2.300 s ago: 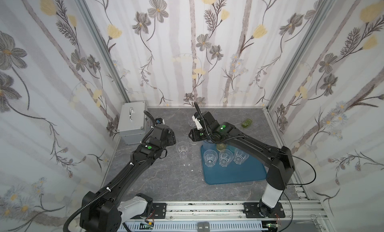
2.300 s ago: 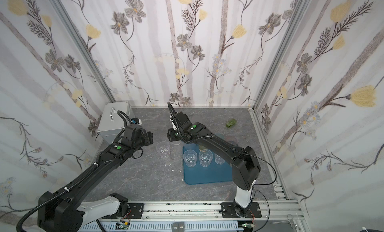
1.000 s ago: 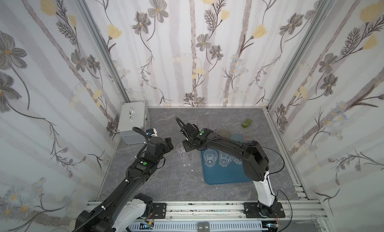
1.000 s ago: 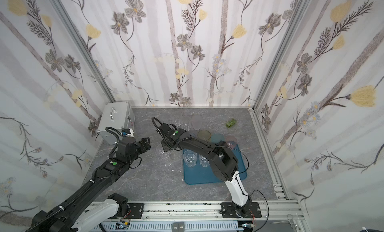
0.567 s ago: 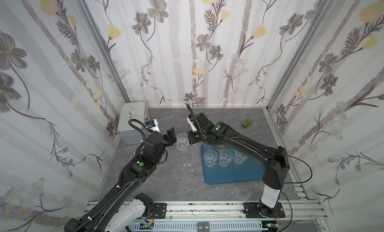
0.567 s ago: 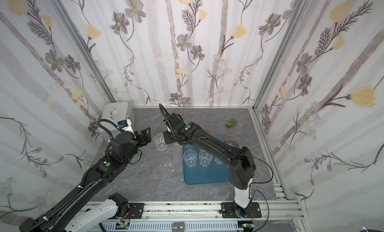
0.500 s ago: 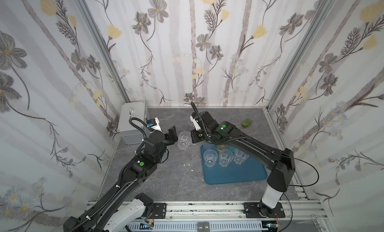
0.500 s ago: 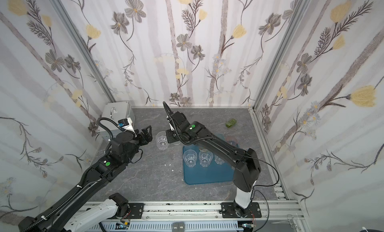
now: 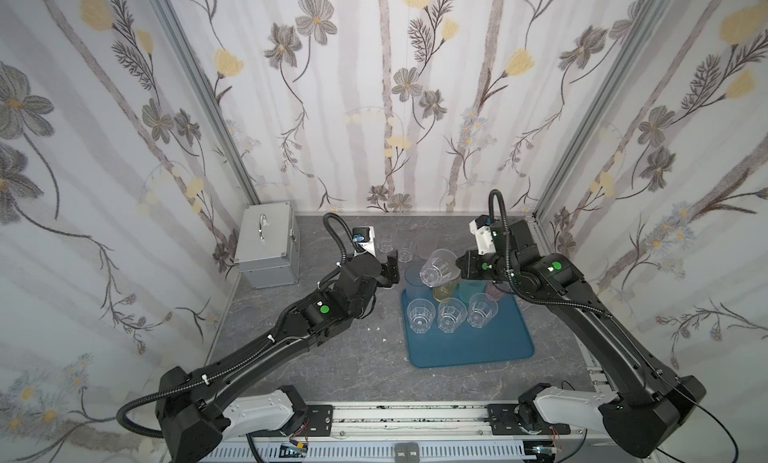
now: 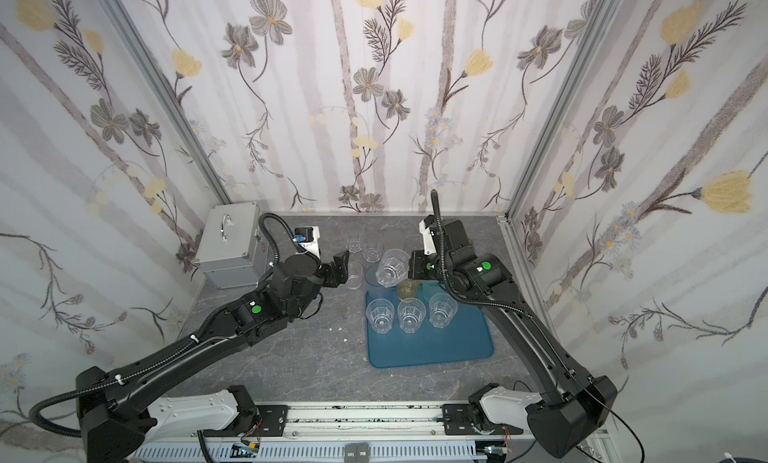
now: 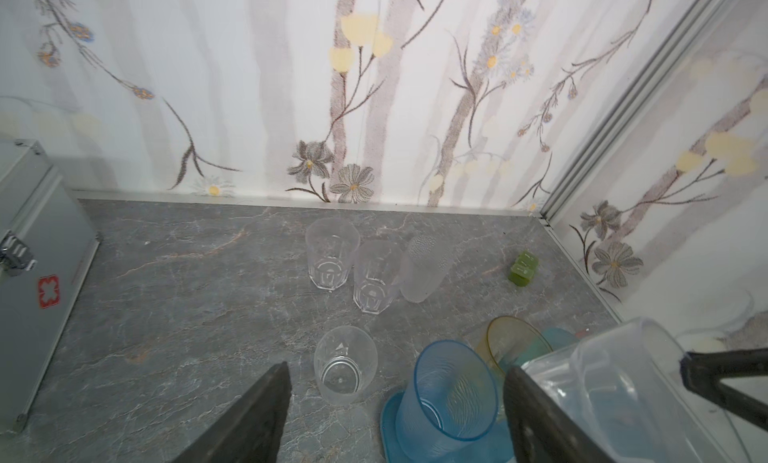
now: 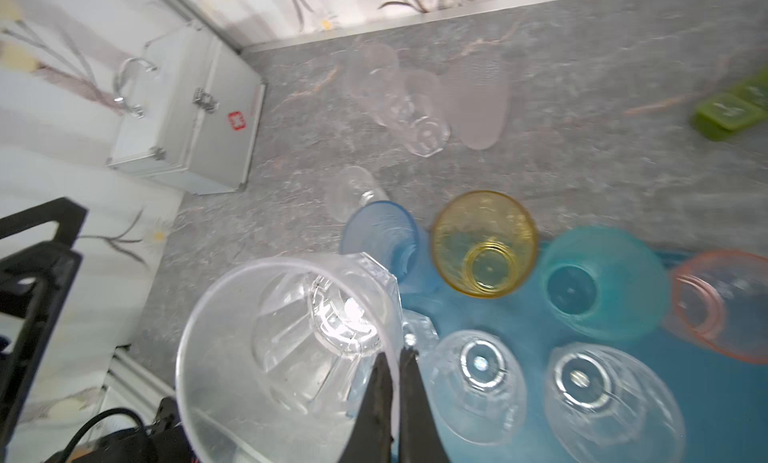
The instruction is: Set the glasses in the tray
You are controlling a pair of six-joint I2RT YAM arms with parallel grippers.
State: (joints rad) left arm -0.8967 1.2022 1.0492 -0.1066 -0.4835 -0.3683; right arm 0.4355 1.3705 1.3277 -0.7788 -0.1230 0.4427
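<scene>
My right gripper (image 12: 395,382) is shut on the rim of a clear faceted glass (image 12: 282,348). It holds that glass (image 9: 436,270) tilted above the back left corner of the teal-blue tray (image 9: 469,348). In the tray stand three clear glasses (image 9: 451,315) in a row, with blue (image 9: 412,279), yellow (image 9: 444,292), teal and pink tinted glasses behind them. My left gripper (image 9: 390,267) is open and empty, just left of the held glass. A short clear glass (image 11: 345,369) stands on the table ahead of its fingers (image 11: 257,411).
Two clear glasses (image 11: 332,253) and a frosted one (image 11: 424,270) stand near the back wall. A small green object (image 11: 523,267) lies at the back right. A silver metal case (image 9: 268,245) sits in the back left corner. Walls close in on three sides.
My right gripper has carried the clear glass to the right, from beside the left gripper to above the tray's back left corner. The left gripper stays open.
</scene>
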